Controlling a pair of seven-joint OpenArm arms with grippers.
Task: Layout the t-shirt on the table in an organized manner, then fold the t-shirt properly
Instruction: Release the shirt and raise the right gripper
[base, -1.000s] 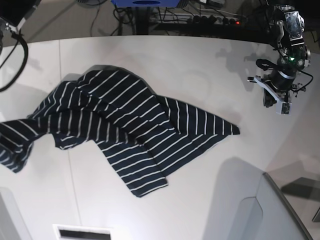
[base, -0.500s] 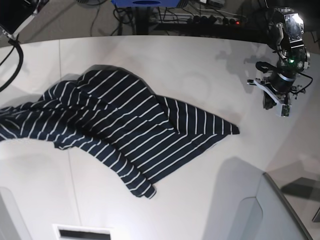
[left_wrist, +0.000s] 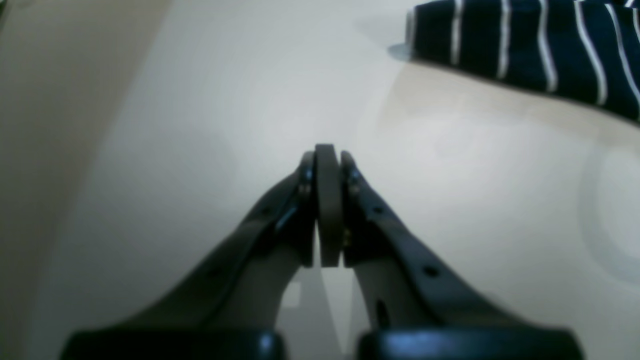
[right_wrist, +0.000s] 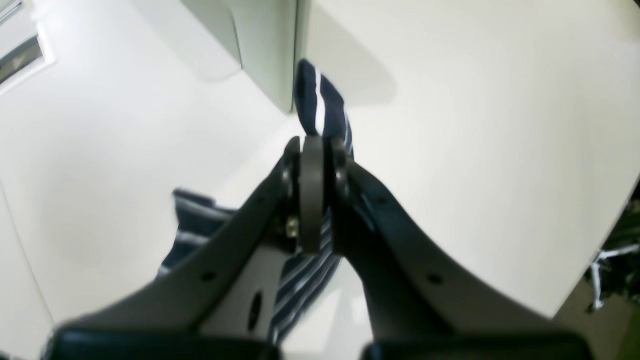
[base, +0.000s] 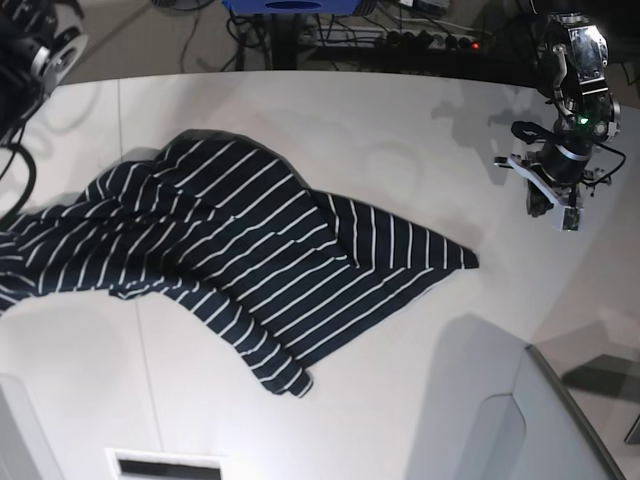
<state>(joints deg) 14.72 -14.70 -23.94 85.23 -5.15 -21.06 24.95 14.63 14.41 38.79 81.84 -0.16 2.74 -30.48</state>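
Base view gives you the large white matte tabletop with its curved far edge, a thin seam line running down its left part, and dark cables and equipment on the floor beyond. A pale grey panel fills the near right corner. Your dark navy short-sleeved t-shirt with thin white stripes lies rumpled across the left and middle of the table, one end trailing off the left edge of view, a pointed corner reaching right.

Your left gripper hangs over bare table at the right, well apart from the shirt; its wrist view shows the jaws pressed together on nothing. Your right gripper is out of the base view; its wrist camera shows the jaws clamped on a fold of the striped fabric, which pokes out past the tips and hangs beneath.
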